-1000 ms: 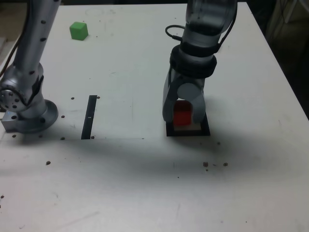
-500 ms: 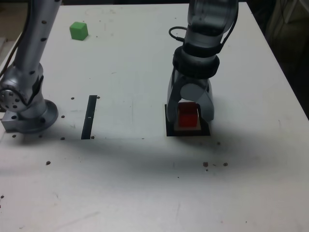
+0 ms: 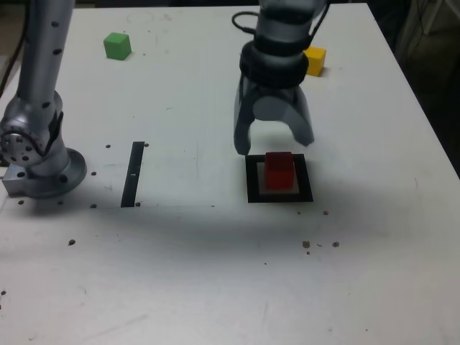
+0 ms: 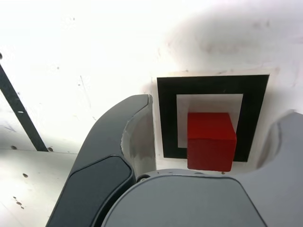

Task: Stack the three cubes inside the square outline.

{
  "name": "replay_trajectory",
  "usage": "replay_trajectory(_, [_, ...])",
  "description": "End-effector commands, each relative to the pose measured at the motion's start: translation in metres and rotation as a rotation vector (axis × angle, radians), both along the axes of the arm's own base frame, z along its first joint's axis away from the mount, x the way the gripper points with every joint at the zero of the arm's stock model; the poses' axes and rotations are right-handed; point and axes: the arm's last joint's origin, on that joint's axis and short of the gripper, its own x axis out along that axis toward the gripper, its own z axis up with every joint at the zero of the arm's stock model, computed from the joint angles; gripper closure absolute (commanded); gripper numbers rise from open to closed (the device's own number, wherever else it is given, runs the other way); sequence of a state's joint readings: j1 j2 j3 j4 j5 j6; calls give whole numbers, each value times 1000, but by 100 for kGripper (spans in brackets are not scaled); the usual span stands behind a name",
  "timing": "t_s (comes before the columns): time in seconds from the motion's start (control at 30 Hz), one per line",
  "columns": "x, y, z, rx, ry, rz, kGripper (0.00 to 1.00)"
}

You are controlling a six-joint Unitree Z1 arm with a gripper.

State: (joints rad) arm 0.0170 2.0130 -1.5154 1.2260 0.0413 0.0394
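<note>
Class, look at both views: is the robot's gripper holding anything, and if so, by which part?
Nothing is held. The grey gripper is open above the small red cube, which sits free inside the black square outline.

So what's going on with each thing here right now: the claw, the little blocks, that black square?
Grey metal gripper: open, empty, above the red block.
Small red cube: released, inside the square.
Thick black square outline: holds one cube.
Small yellow cube: loose on table.
Small green cube: loose on table.

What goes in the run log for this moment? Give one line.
gripper: open, empty, above square | small red cube: inside black square outline, released | green cube: far, unstacked | yellow cube: behind arm, unstacked
</note>
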Motion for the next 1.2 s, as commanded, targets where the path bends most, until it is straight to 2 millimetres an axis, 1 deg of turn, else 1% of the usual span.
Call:
replay_trajectory(0.0, [-1, 10, 10, 4, -16, 8, 1])
replay_trajectory(0.17, [4, 31, 14, -4, -23, 2, 1])
replay_trajectory(0.4, [16, 62, 10, -10, -27, -16, 0])
replay_trajectory(0.77, [32, 124, 11, -7, -30, -39, 0])
replay_trajectory(1.17, [56, 172, 6, 11, -11, -65, 0])
